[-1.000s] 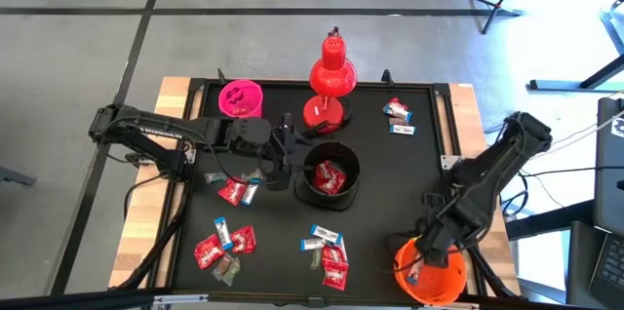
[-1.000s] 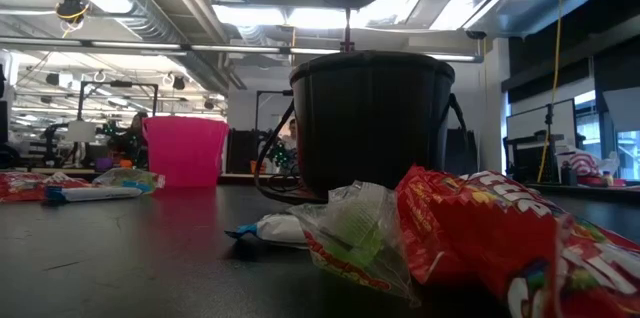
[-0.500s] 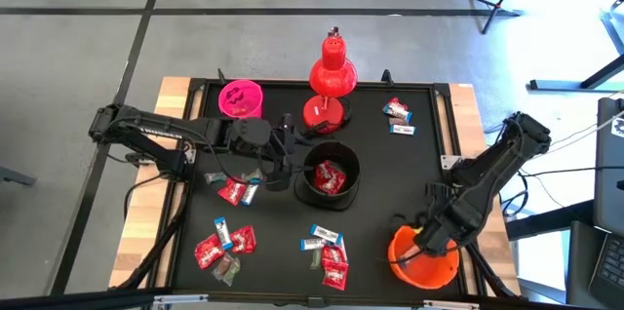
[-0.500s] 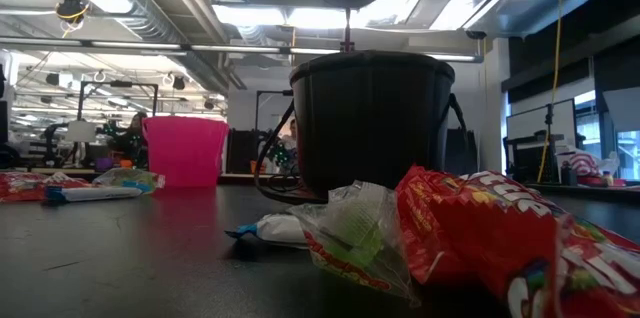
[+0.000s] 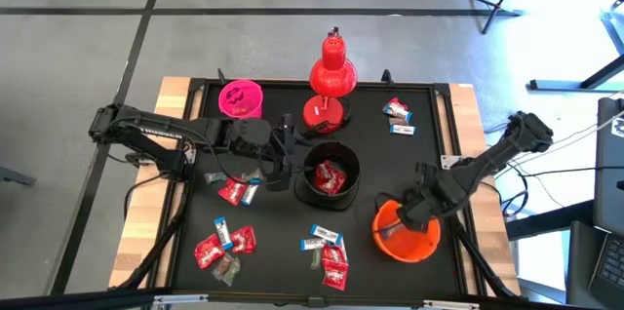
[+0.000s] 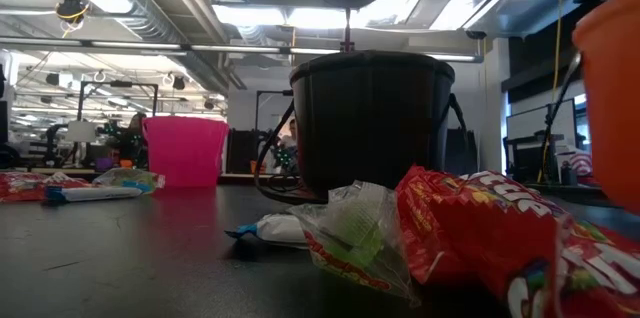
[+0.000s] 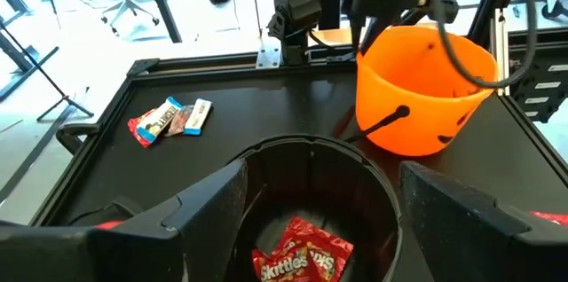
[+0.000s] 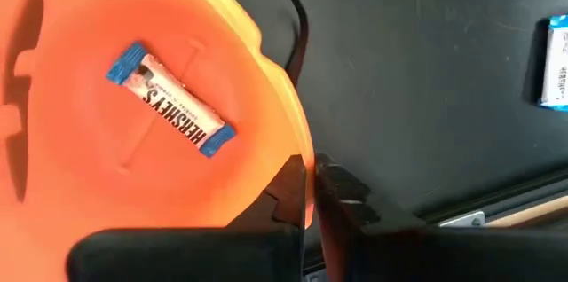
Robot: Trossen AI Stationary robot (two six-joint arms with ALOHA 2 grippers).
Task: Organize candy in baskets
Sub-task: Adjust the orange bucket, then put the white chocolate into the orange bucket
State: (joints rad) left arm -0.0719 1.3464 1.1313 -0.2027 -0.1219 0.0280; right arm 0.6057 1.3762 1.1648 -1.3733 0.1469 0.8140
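Right gripper (image 8: 309,195) is clamped on the rim of the orange basket (image 5: 405,235), at the mat's 4 o'clock sector, one white-and-blue candy (image 8: 171,100) inside. Left gripper (image 7: 311,220) stands wide open, straddling the black basket (image 5: 327,177) at centre. Pink basket (image 5: 240,97) sits at 11 o'clock. Bare mat lies between orange and black baskets; loose candy (image 5: 327,251) crowds 6 to 8 o'clock.
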